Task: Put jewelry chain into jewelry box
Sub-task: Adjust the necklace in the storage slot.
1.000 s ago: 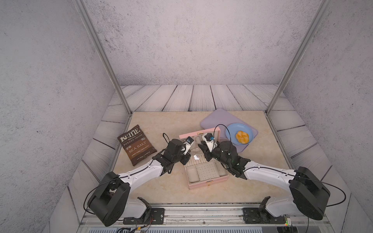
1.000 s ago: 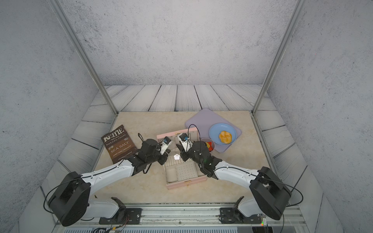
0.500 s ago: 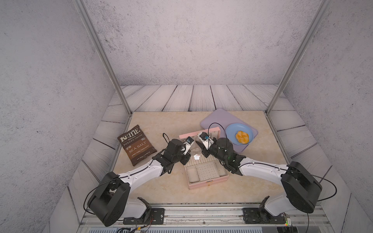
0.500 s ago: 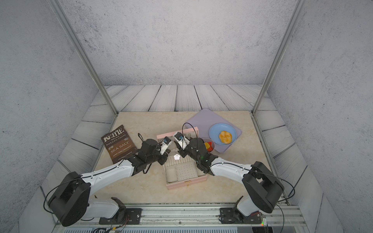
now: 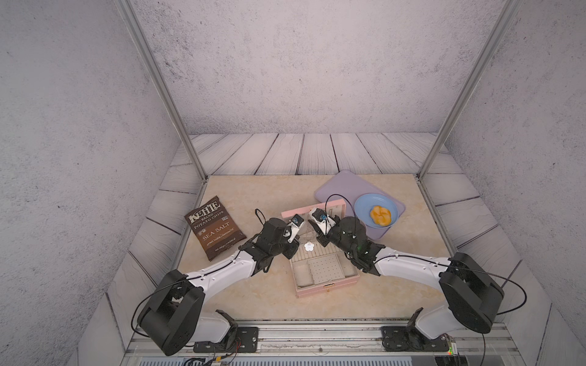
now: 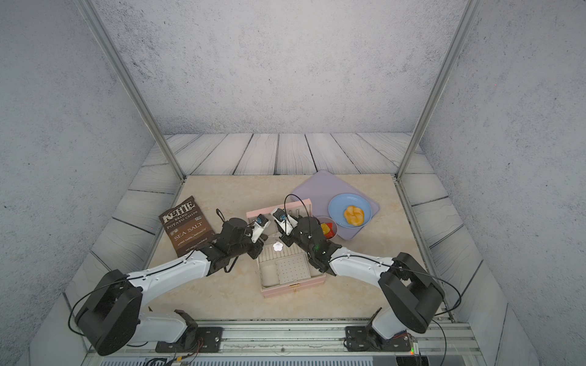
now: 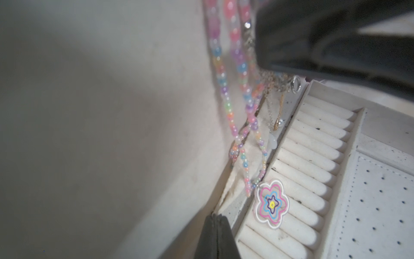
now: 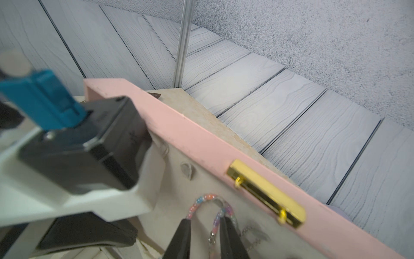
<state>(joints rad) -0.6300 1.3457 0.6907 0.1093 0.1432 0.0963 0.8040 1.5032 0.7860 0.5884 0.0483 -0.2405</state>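
Beige tabletop (image 5: pixel 253 294), rough grey walls, pale plank surround. Jewelry box (image 5: pixel 326 286) sits mid-table, open, w/ lid upright on far side. Pink shell, cream lining; base has dotted panel + ring rolls (image 7: pixel 313 157).

Both arms reach to the lid, one from each side, grippers near each other over the box's far end.

Left gripper (image 7: pixel 215 226): fingers pressed flat together, nothing betw. them. Tip is near where lid meets base, just beside the ring rolls.

Right gripper (image 8: pixel 207 220): jaws parted, up against the lid lining. One strand of the jewelry chain (image 8: pixel 198 204) runs betw. the fingers, and its loop arcs over the tips. Gap is wider than the strand, so not pinched as far as the wrist view shows.

Jewelry chain up close is a pastel bead strand, pink/blue/lilac. It hangs doubled down the lid's inner face, lower end reaching the base. Flower pendant (image 7: pixel 271 204) at its end lies flat on the ring rolls; in both top views it's a small white blob.

Fine silver + gold chains (image 7: pixel 274 107) hang beside the beads on the same lining. Gold clasp (image 8: pixel 266 192) sits on the lid's free edge.

Elsewhere:
- Chip bag (image 5: pixel 215 226) lies flat, left of the box.
- Lilac board (image 5: pixel 336 187) is at far right.
- Blue plate (image 5: pixel 364 202) on the board holds orange food (image 5: pixel 380 215).
- Small bowl (image 6: pixel 328 228) w/ red/yellow bits is just behind the right arm's wrist.
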